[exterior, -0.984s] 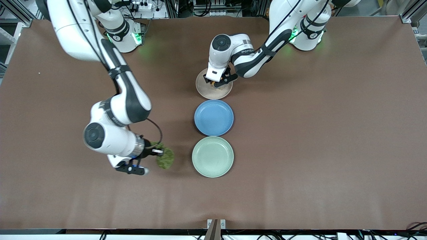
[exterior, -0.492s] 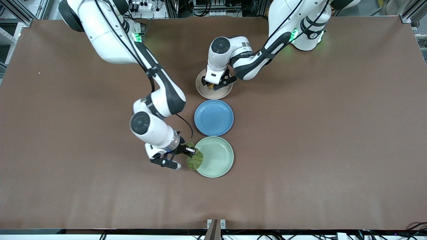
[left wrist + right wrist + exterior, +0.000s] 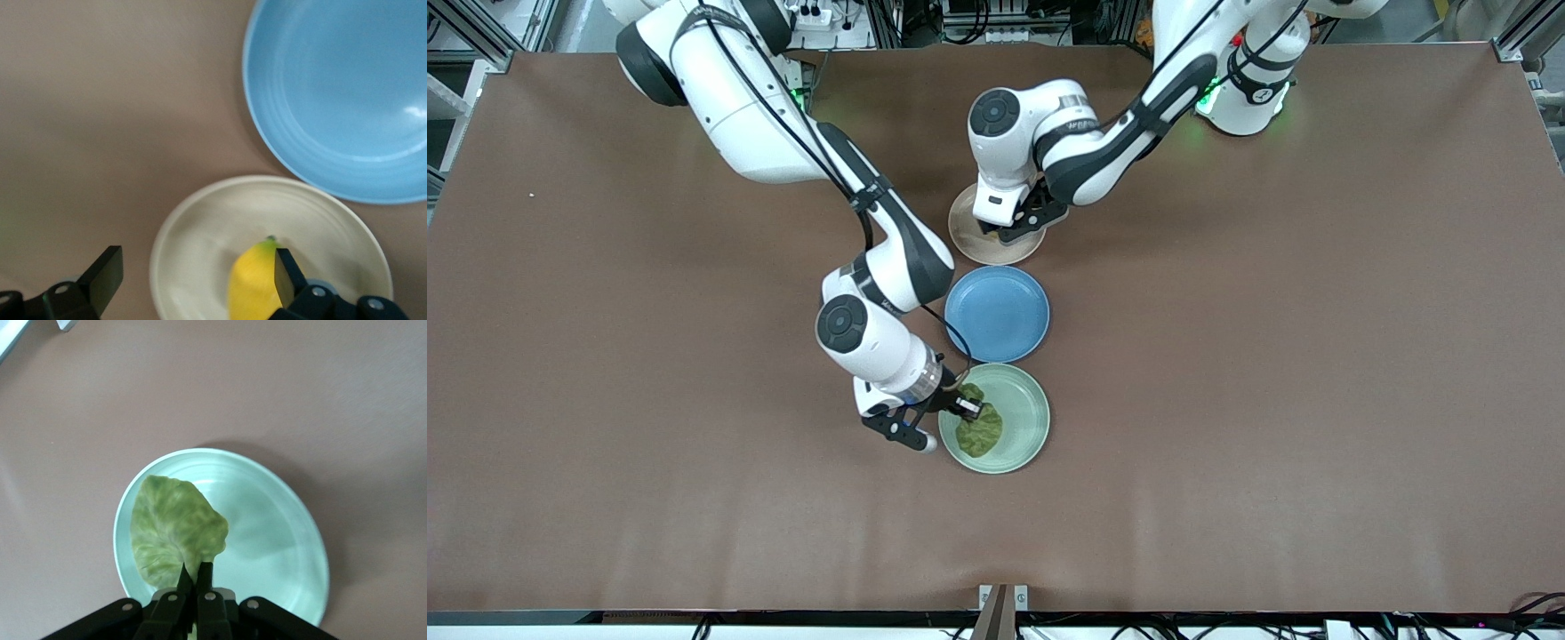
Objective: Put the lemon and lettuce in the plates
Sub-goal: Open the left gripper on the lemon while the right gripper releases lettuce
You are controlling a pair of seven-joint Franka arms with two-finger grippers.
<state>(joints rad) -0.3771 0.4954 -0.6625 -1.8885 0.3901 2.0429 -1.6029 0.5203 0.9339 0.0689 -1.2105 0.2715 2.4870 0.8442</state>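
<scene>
My right gripper (image 3: 961,408) is shut on the stem edge of the dark green lettuce (image 3: 980,428) and holds it low over the pale mint green plate (image 3: 1033,418). In the right wrist view the leaf (image 3: 175,533) hangs from my shut right gripper (image 3: 195,572) over that plate (image 3: 280,540). My left gripper (image 3: 1007,226) is over the beige-pink plate (image 3: 969,244) and hides the lemon in the front view. In the left wrist view the left gripper (image 3: 197,270) is wide open, and the yellow lemon (image 3: 252,283) lies in the beige plate (image 3: 193,227) below the fingers.
A blue plate (image 3: 997,314) sits between the beige plate and the mint plate, close to both; it also shows in the left wrist view (image 3: 347,87). Both arms reach over the middle of the brown table (image 3: 1272,356).
My right arm has carried the lettuce from over the bare table, toward the right arm's end, to over the mint green plate. My left gripper has stayed over the beige plate.
</scene>
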